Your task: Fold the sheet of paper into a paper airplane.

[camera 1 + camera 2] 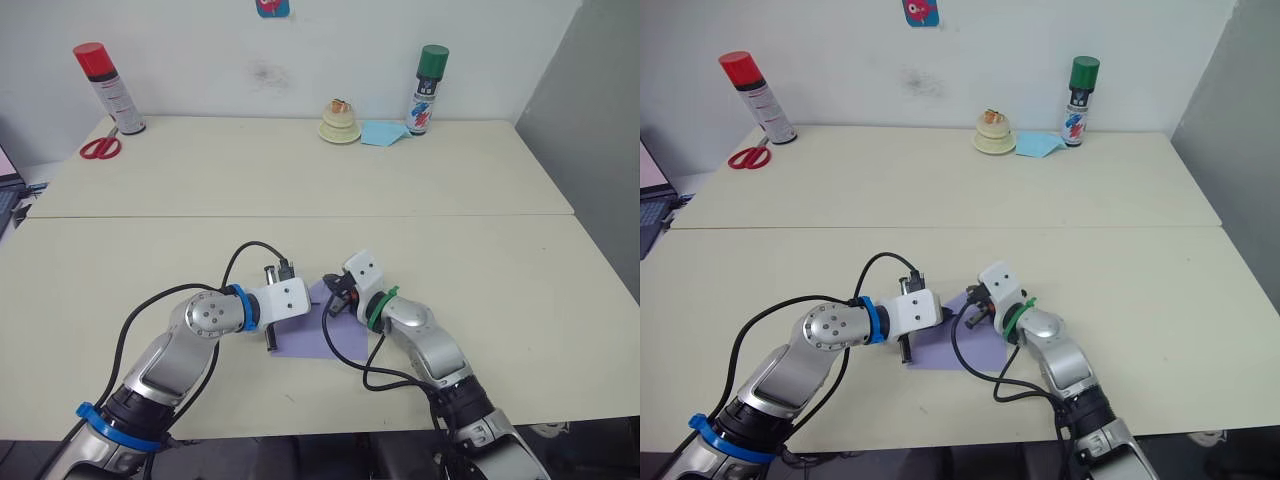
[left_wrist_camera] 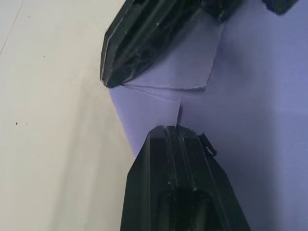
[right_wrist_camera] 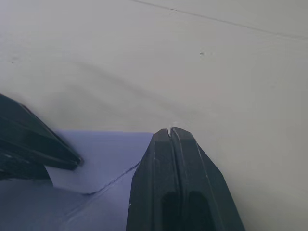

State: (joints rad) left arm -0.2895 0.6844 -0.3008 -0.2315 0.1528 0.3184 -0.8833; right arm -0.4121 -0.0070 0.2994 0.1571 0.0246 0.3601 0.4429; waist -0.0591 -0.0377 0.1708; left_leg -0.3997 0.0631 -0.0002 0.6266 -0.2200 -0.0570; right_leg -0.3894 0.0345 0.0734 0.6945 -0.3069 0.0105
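Both tools meet over the sheet of paper (image 1: pixel 335 335), which lies flat on the table (image 1: pixel 500 290) under them. The right tool (image 3: pixel 171 131) is clenched, its tip on the paper's folded edge. The left tool (image 1: pixel 272 340) is clenched too.

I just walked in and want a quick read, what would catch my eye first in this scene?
Both arms meet over a lavender sheet of paper near the front of the cream table, left gripper pinching the edge of its folded flap and right gripper pressing down on the fold with jaws shut. Along the back wall stand a red-capped spray can with red scissors beside it, and a green-capped spray can.
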